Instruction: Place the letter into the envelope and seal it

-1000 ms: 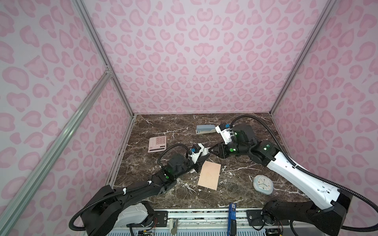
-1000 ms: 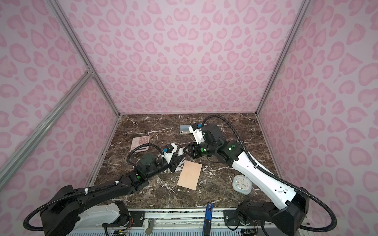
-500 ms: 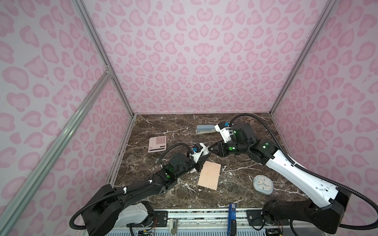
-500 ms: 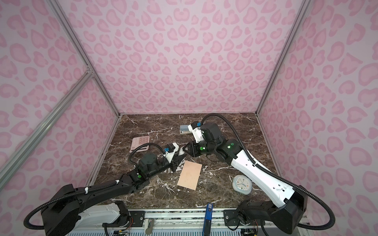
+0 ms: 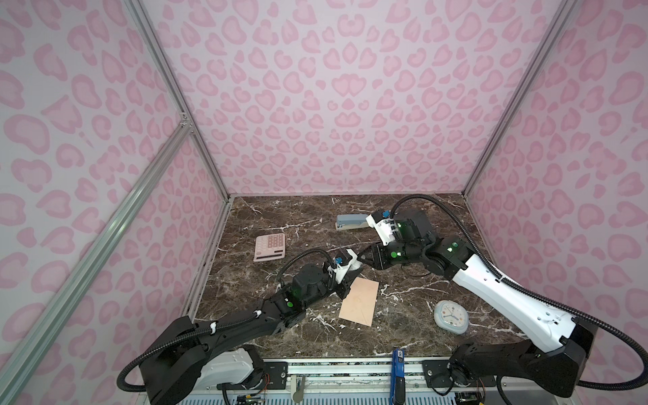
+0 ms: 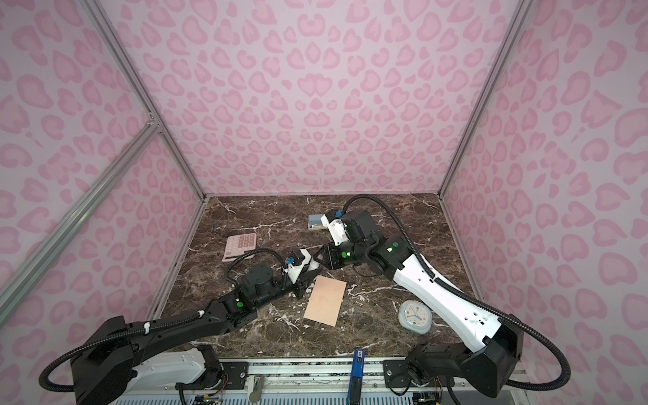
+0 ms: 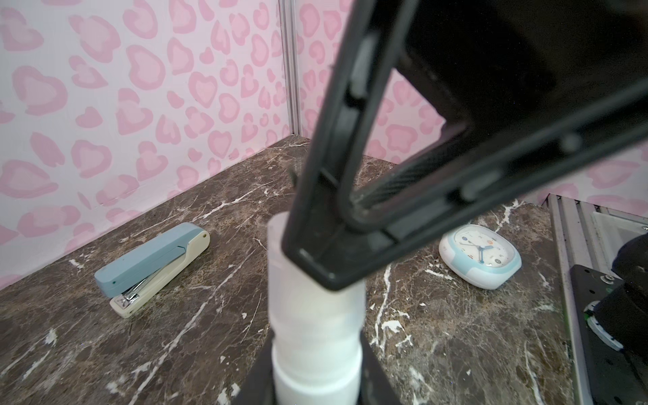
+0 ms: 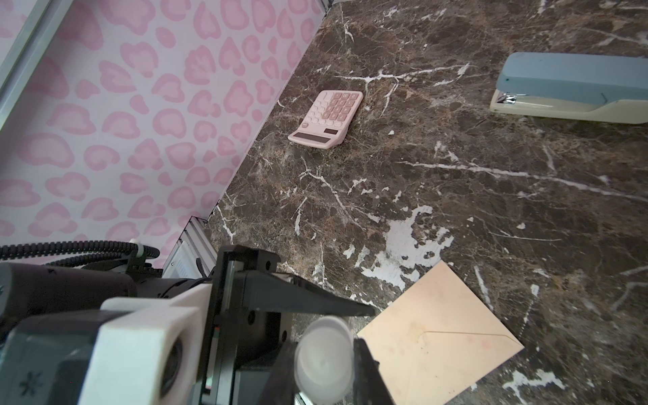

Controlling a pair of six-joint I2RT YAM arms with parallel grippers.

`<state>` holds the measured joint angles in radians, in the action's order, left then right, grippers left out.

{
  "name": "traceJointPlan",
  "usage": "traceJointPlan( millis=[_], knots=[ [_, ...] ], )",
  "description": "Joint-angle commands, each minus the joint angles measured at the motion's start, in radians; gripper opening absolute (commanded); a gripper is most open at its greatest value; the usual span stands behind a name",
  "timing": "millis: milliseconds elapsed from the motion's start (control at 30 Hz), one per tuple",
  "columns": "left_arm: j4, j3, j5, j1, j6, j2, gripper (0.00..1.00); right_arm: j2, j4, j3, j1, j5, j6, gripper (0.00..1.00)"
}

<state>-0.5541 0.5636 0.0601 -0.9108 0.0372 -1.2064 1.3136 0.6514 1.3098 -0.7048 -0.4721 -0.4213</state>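
Note:
The peach envelope (image 5: 359,301) (image 6: 325,296) (image 8: 438,333) lies flat on the marble table with its pointed flap folded down. The letter is out of view. Just behind the envelope's far left corner, both grippers meet on a white tube (image 7: 315,333) held in the air. My left gripper (image 5: 350,270) (image 6: 308,272) (image 7: 315,385) is shut on the tube's body. My right gripper (image 5: 363,261) (image 6: 318,261) (image 8: 322,364) is shut on its capped end (image 8: 322,357), facing the left one.
A pink calculator (image 5: 269,247) (image 8: 326,117) lies at the left back. Behind the right wrist lies a blue-and-cream stapler (image 5: 351,221) (image 7: 150,264). A pale blue clock (image 5: 451,316) (image 7: 480,256) sits at the front right, beside the right forearm. Pink patterned walls close three sides.
The right wrist has shifted slightly to the left. Both grippers stay shut on the tube, and the envelope has not moved.

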Motion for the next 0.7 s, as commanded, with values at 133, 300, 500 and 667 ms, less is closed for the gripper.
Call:
traceJointPlan(
  millis=[133, 300, 500, 667],
  knots=[
    [-0.046, 0.015, 0.026, -0.014, 0.043, 0.011, 0.04, 0.01, -0.015, 0.006, -0.001, 0.002, 0.016, 0.24],
    [-0.059, 0.012, 0.004, -0.015, 0.036, 0.022, 0.04, 0.006, -0.016, 0.001, -0.001, 0.001, 0.012, 0.24],
    [-0.068, 0.015, -0.016, -0.015, 0.02, 0.028, 0.04, -0.002, -0.027, -0.006, -0.001, 0.002, 0.004, 0.23],
    [-0.07, 0.017, -0.016, -0.014, 0.018, 0.025, 0.04, -0.007, -0.029, -0.009, -0.011, 0.006, 0.006, 0.22]
  ],
)
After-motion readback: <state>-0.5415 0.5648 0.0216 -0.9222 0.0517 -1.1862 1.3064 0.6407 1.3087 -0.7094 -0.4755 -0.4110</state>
